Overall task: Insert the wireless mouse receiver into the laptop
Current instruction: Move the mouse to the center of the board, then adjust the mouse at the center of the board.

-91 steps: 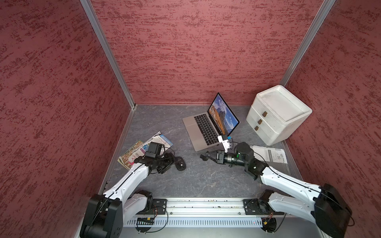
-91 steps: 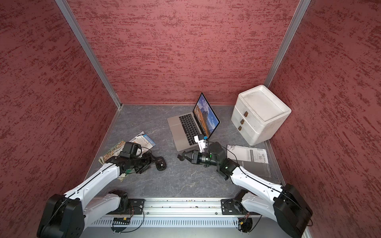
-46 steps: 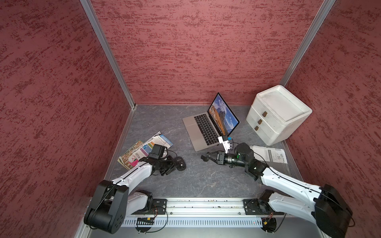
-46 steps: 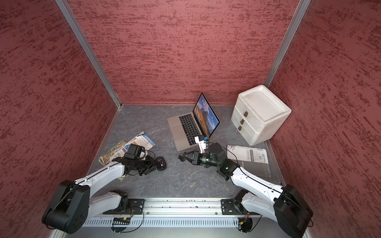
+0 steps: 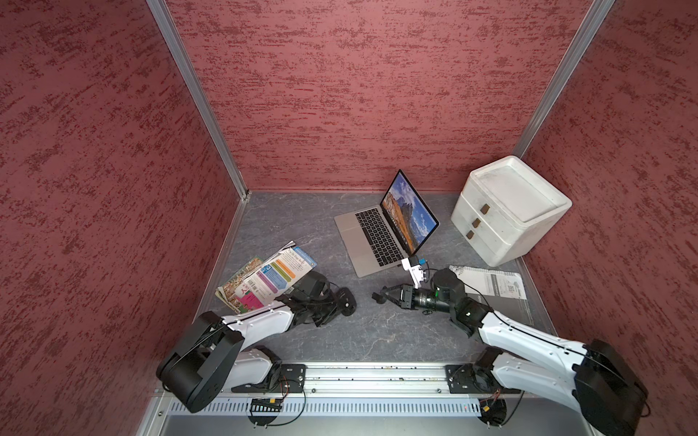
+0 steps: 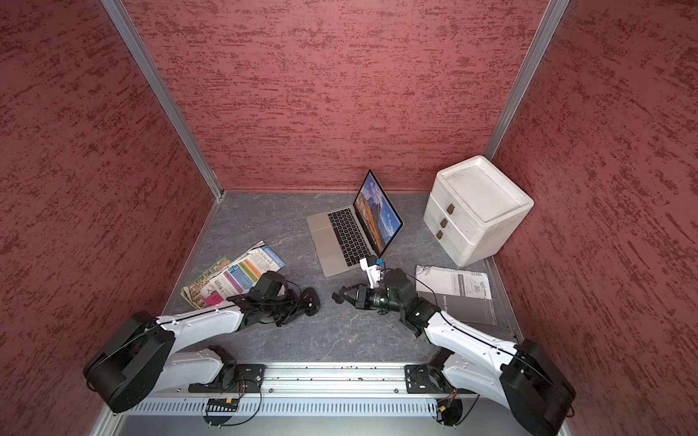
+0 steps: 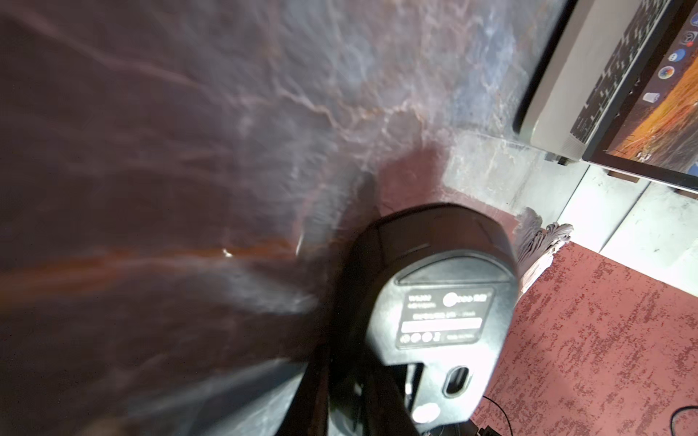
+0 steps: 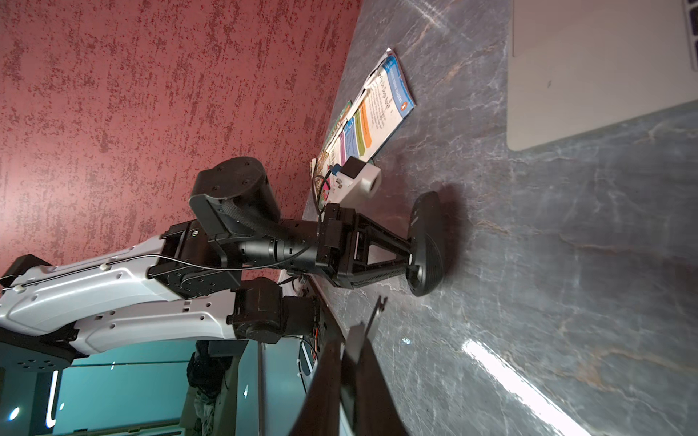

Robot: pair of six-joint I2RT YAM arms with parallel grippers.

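The silver-grey laptop [image 5: 377, 238] [image 6: 340, 234] stands open at the back middle, its near side edge facing both arms. A black mouse [image 5: 345, 302] [image 8: 426, 245] stands tipped on its edge on the grey floor. Its underside [image 7: 442, 294] shows an open compartment. My left gripper [image 5: 334, 305] [image 8: 409, 260] is part open at the mouse at that compartment's wall. My right gripper [image 5: 379, 296] [image 8: 349, 339] hovers in front of the laptop, shut on a thin black mouse cover piece [image 8: 374, 313]. The wireless mouse receiver does not show.
Colourful brochures [image 5: 268, 279] lie under and behind my left wrist. A grey booklet [image 5: 494, 287] lies by my right arm. A white drawer unit [image 5: 510, 211] stands at the back right. Red walls close in three sides.
My left arm has lowered and reached a little right, and its jaws have partly closed at the mouse, which now stands on edge. My right arm has lowered a little.
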